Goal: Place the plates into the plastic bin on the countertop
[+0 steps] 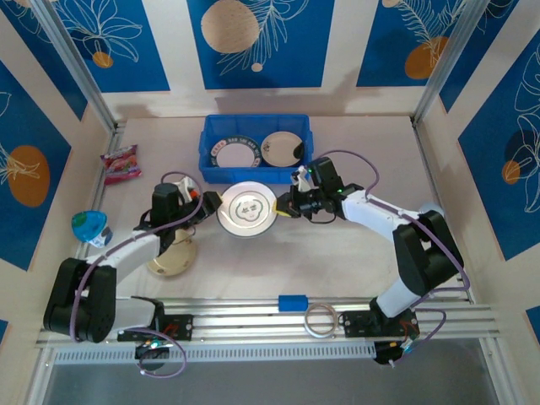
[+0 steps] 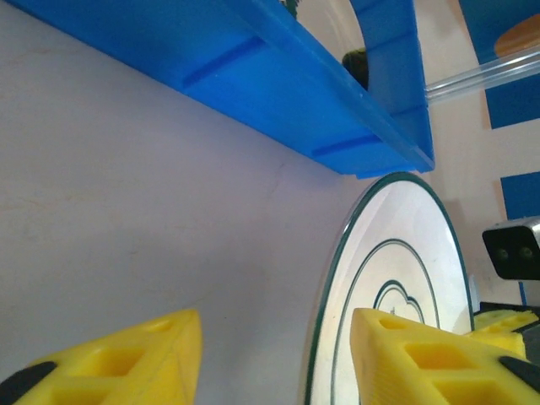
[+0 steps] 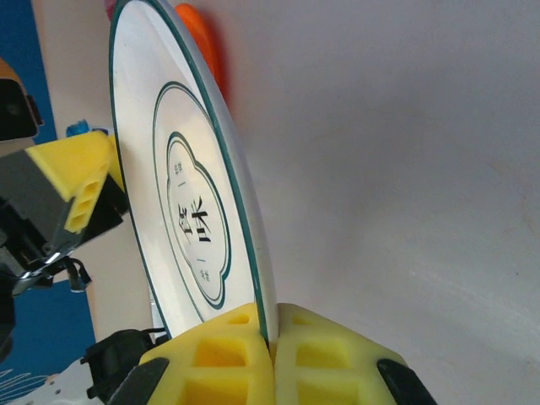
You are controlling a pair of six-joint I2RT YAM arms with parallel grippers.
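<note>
A white plate with a line drawing (image 1: 247, 208) hangs just above the countertop (image 1: 354, 261), in front of the blue plastic bin (image 1: 253, 120). My right gripper (image 1: 287, 209) is shut on its right rim, which sits pinched between the yellow fingers (image 3: 272, 337). The left gripper (image 1: 211, 205) straddles the opposite rim (image 2: 325, 337); its jaws stand apart, with a gap on one side. Inside the bin lie a white plate with a dark lettered rim (image 1: 239, 154) and a cream plate (image 1: 281, 150). Another cream plate (image 1: 173, 257) lies under the left arm. Something orange shows behind the held plate.
A pink snack packet (image 1: 121, 163) lies at the left, with a teal object (image 1: 89, 226) nearer the wall. On the front metal rail sit a small blue block (image 1: 293, 301) and a tape ring (image 1: 321, 321). The bin's long wall (image 2: 278, 76) is close beyond the left fingers.
</note>
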